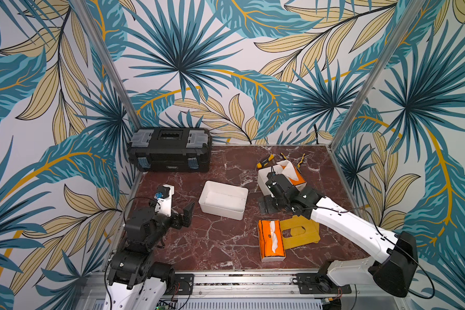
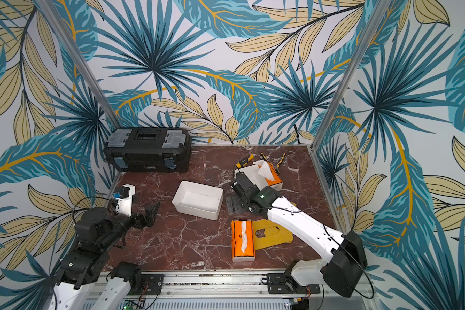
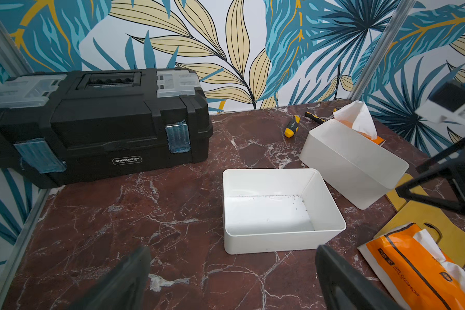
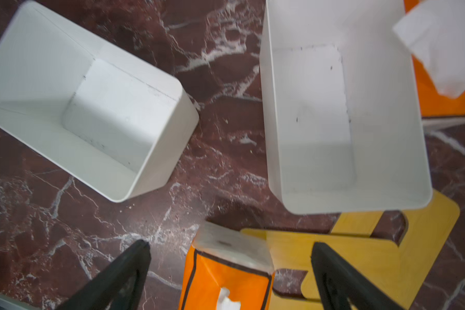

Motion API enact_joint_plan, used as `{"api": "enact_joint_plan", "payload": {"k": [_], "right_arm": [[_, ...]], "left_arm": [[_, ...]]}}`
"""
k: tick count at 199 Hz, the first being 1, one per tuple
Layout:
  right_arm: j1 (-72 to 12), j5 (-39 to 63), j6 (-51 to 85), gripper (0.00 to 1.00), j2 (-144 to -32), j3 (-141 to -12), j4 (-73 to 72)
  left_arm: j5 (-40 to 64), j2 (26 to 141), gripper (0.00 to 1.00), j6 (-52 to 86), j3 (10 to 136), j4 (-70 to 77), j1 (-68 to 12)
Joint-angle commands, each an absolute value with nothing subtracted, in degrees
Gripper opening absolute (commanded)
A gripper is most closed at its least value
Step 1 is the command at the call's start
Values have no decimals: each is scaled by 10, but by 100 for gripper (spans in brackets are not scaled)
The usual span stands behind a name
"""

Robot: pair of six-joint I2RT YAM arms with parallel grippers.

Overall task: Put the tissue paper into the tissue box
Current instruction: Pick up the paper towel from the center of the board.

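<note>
The marble counter [image 1: 212, 241] carries a closed black toolbox [image 1: 169, 153] at 11 o'clock. At centre sits an open white tissue box [image 1: 220, 212], empty but for dark specks. A second white box [image 3: 355, 166], at 1 o'clock, is also empty. Yellow slotted lids [image 1: 304, 230] lie flat at 4 o'clock. The tissue pack [image 1: 270, 240] lies at 5 o'clock, outside both boxes, against a lid. It has an orange wrap, white ends, and white tissue ruffling from its top slit. Another orange pack [image 1: 297, 177] sits just behind the second box, one tissue standing up. The left jaws, at 8 o'clock, stand released and empty. The right jaws, near 2 o'clock, gape wide, gripping nothing.
</note>
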State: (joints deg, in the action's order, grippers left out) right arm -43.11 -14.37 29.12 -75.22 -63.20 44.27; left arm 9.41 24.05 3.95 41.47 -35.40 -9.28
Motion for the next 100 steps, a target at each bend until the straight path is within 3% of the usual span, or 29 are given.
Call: {"api": "enact_joint_plan", "payload": {"k": [1, 100], "right_arm": [[-473, -192, 401, 100, -714, -585, 465], [-603, -186, 565, 100, -724, -488, 498]], "left_arm": [[96, 236, 100, 42, 404, -341, -88], [102, 237, 100, 44, 402, -338, -88]]}}
